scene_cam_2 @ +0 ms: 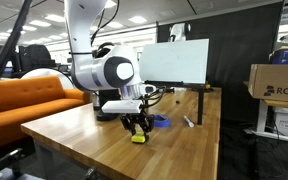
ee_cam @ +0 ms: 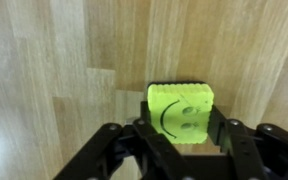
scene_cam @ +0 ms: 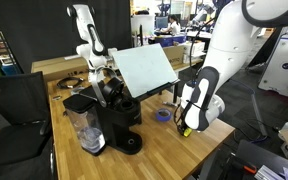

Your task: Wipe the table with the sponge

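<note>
Gripper (ee_cam: 184, 128): clamped on sponge (ee_cam: 181, 105) | sponge held between jaws, directly beneath, seemingly against table (ee_cam: 54, 60) | lateral stroke judged next

Exterior view, high and off a corner: looks down across the light-brown plank-wood worktop (scene_cam: 164, 152), with the black coffee machine (scene_cam: 109, 118) close in front and the white robot arm (scene_cam: 212, 75) farther back. Exterior view, low, about level with the worktop (scene_cam_2: 79, 140): looks along its length, arm (scene_cam_2: 99, 68) at mid-distance. Wrist view: straight down, very close, black end effector (ee_cam: 182, 130) along the bottom edge. All three share the flat bright yellow square sponge (ee_cam: 181, 105) and the wood around it.
</note>
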Available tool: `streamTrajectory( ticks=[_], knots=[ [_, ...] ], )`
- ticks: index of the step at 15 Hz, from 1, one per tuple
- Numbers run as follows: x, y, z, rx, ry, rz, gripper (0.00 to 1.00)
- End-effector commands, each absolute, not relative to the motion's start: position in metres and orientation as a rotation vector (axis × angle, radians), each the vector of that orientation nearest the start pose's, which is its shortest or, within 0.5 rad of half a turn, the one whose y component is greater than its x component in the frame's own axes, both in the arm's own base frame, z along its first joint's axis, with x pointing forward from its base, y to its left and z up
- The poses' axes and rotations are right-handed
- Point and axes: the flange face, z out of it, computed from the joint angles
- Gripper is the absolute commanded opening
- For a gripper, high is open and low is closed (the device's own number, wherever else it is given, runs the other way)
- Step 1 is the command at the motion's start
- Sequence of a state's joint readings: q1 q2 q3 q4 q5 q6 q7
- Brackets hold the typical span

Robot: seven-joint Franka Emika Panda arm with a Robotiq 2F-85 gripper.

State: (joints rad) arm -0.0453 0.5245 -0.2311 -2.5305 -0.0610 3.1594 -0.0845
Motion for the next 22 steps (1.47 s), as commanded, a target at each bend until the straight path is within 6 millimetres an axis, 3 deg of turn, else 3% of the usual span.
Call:
streamTrajectory(
  ticks=[1,3,5,11,18,22],
  knots=[
    [0.424,-0.171,0.071,-3.266,0.297,-0.075,0.29],
    [0.425,-0.184,0.07,-3.239,0.362,-0.061,0.29],
    [0.429,-0.183,0.07,-3.207,0.392,-0.068,0.29],
    [0.437,-0.142,0.081,-3.135,0.347,-0.124,0.29],
    [0.453,-0.04,0.096,-3.079,0.055,-0.216,0.29],
    [0.448,0.0,0.098,-3.057,-0.076,-0.238,0.29]
  ],
)
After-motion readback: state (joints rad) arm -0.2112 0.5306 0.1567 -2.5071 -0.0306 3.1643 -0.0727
